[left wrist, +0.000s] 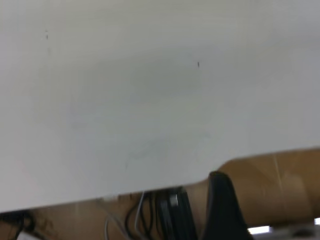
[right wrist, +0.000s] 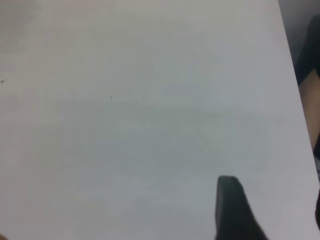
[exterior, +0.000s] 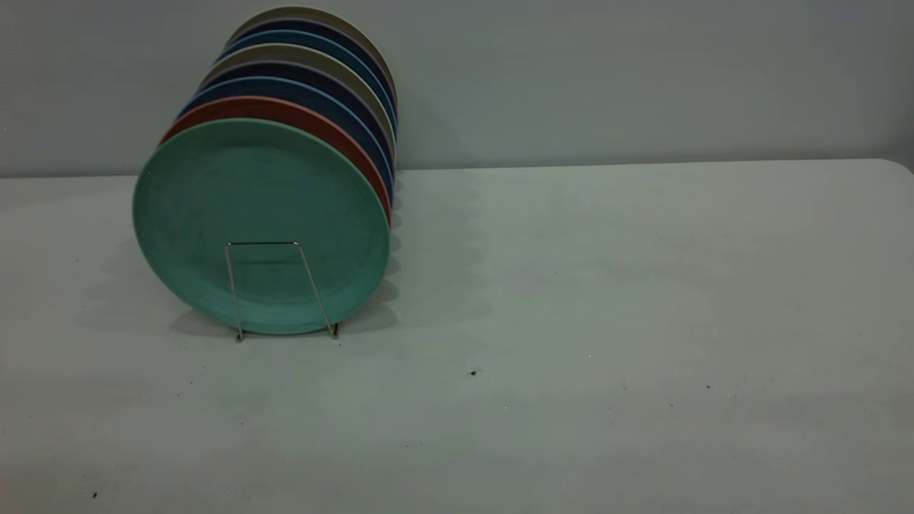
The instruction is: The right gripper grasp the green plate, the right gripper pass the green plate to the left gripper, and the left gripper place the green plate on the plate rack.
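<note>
1. The green plate point(exterior: 260, 214) is a matte teal-green, plain and unpatterned.
2. Behind it stands a salmon-red plate point(exterior: 300, 114), then dark blue plates point(exterior: 285, 89) alternating with beige-grey plates point(exterior: 285, 54).
3. The plate rack point(exterior: 275, 285) is thin silver wire.
4. The table point(exterior: 607, 321) is pale grey-white with a few dark specks.
5. One black finger point(right wrist: 232, 210) shows in each wrist view.
</note>
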`<control>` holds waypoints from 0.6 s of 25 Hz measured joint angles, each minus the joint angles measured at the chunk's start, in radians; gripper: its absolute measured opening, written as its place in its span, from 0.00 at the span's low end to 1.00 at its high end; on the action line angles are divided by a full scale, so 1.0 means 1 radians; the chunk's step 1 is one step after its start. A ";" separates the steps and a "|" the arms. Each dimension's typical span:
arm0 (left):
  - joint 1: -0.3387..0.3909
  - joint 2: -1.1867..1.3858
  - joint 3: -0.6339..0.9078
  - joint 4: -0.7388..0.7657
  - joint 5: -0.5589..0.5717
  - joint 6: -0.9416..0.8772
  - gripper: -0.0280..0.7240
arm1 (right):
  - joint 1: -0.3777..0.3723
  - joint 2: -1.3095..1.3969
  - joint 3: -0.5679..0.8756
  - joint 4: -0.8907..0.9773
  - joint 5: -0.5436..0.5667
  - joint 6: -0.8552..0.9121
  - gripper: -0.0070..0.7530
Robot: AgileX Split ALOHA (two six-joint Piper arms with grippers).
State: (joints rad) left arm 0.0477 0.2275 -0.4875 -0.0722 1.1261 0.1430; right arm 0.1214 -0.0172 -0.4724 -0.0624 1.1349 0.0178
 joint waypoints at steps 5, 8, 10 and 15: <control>0.000 -0.112 0.000 0.000 0.001 -0.004 0.72 | 0.000 0.000 0.000 0.000 0.001 0.000 0.54; 0.000 -0.156 0.000 0.000 0.001 -0.004 0.72 | 0.000 0.000 0.000 0.000 0.001 0.000 0.54; 0.000 -0.176 0.000 0.001 0.003 -0.004 0.72 | 0.000 0.000 0.000 0.000 0.001 0.001 0.54; 0.000 -0.184 0.000 0.001 0.005 -0.004 0.72 | -0.040 0.000 0.000 0.000 0.001 0.001 0.54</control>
State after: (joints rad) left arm 0.0477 0.0437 -0.4875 -0.0709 1.1306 0.1386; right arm 0.0811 -0.0172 -0.4724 -0.0624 1.1358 0.0189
